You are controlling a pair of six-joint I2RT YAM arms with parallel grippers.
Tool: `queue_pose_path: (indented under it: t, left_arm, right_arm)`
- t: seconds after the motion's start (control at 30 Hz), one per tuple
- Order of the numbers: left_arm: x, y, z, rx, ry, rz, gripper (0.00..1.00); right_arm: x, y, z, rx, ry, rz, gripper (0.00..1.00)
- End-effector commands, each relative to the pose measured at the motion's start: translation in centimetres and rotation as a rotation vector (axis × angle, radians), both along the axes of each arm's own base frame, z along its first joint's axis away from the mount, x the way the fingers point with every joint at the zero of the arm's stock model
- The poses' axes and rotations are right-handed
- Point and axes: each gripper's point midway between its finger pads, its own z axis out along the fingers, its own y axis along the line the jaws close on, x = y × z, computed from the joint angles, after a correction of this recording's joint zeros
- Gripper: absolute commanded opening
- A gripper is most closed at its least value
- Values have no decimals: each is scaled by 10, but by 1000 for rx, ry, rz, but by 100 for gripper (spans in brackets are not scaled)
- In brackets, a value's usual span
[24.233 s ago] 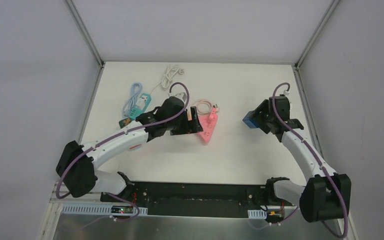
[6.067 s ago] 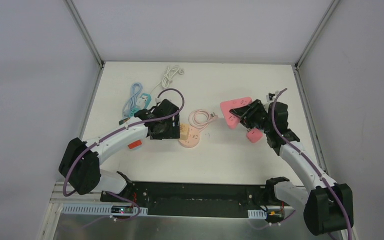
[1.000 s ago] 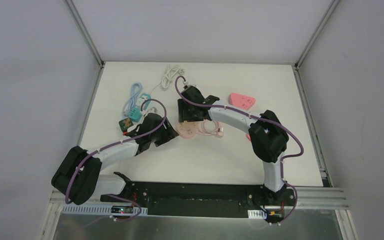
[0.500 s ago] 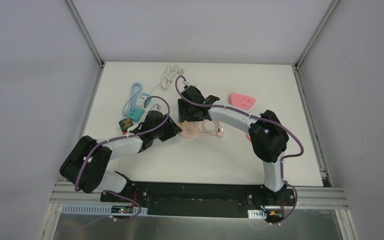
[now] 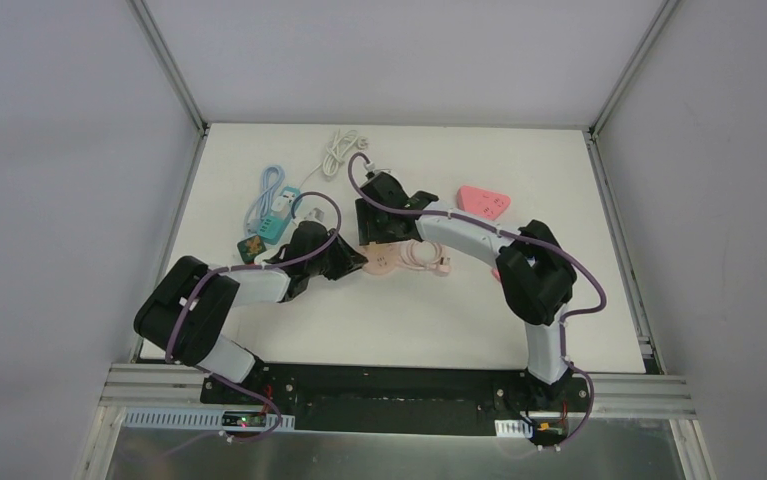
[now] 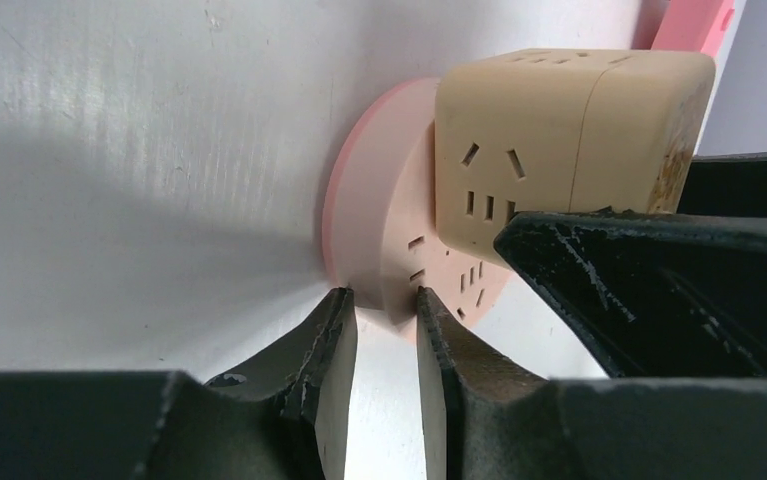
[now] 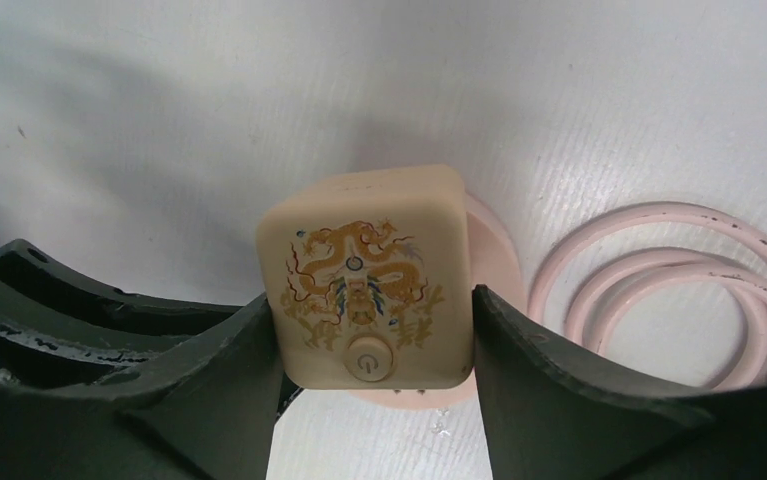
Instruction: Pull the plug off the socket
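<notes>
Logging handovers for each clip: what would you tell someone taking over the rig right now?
Right gripper: closed on the sides of the beige cube plug.
Left gripper: jaws nearly together at the rim of the pink round socket; whether they pinch it is unclear.
The plug sits seated on the socket, mid-table.
Done: both arms are in place.
Left to do: steady the socket and pull the plug off.

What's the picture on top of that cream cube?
The cube carries a gold dragon design; clearest in the right wrist view.
</notes>
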Motion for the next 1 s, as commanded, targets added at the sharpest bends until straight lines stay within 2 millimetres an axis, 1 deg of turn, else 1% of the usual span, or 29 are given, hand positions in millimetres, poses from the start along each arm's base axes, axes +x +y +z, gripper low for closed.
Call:
queue_pose_path:
  t: [0.0,0.1,0.17,0.27,0.3,0.37,0.4,0.43,0.47,0.53,0.6,0.67,0.7,0.77,0.87,0.97]
  left_arm:
    - [-40,28,-60,100,212,35,16]
    - [-46,31,-68,90,255,44,15]
    - [-48,31,-72,78,280,47,13]
    - [-50,32,-75,60,299,52,12]
    - [-49,32,-75,59,302,53,12]
    - [-49,34,-75,61,306,56,12]
    - [-50,34,-75,63,307,56,12]
    - [-50,34,-75,67,309,54,12]
    - [-50,35,-75,71,310,53,12]
    - [-50,35,-74,77,312,50,12]
    - [-51,36,-75,87,324,47,13]
    - [-52,36,-74,100,339,41,13]
    - [-53,36,-74,104,345,38,13]
    - [-55,38,-74,116,356,37,13]
    - [-56,41,-73,136,358,38,14]
    - [-57,44,-71,153,361,42,13]
  right_arm:
    - [-25,26,21,-33,-118,133,0]
    - [-25,19,6,-113,-126,119,0]
    - [-23,16,7,-121,-133,110,0]
    - [-20,19,21,-30,-112,106,0]
    - [-22,23,28,46,-80,117,0]
    - [-16,22,43,181,-40,111,0]
    - [-18,25,47,228,-19,122,0]
    - [-20,26,48,240,-15,131,0]
    - [-21,29,47,227,-21,146,0]
    - [-29,36,39,156,-41,186,0]
    - [-33,36,25,33,-89,198,0]
    - [-32,26,13,-80,-115,181,0]
    - [-32,20,10,-102,-115,173,0]
    - [-30,14,13,-72,-117,156,0]
    - [-27,10,29,70,-87,129,0]
    - [-26,11,46,226,-44,127,0]
